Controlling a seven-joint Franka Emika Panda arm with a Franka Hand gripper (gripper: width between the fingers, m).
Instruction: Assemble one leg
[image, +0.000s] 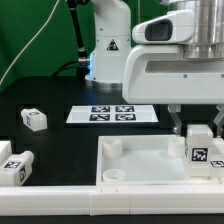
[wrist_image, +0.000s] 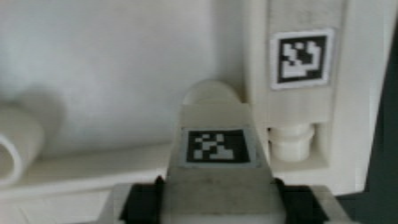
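My gripper (image: 200, 132) is shut on a leg (image: 201, 150), a small white square post with a black-and-white tag, and holds it upright over the right end of the large white tray-like piece (image: 140, 160). In the wrist view the leg (wrist_image: 221, 130) sits between my black pads (wrist_image: 160, 196), with my gripper (wrist_image: 226, 200) closed on both its sides. Beyond it are the tray-like piece (wrist_image: 107, 70), a tag on another leg (wrist_image: 302, 55) and a small socket (wrist_image: 294, 138) just past the leg's end. I cannot tell whether the leg touches the piece.
Two more tagged legs lie on the black table at the exterior view's left, one further back (image: 34, 119) and one near the front (image: 15, 165). The marker board (image: 112, 113) lies behind the tray-like piece. A white rail (image: 60, 200) runs along the front.
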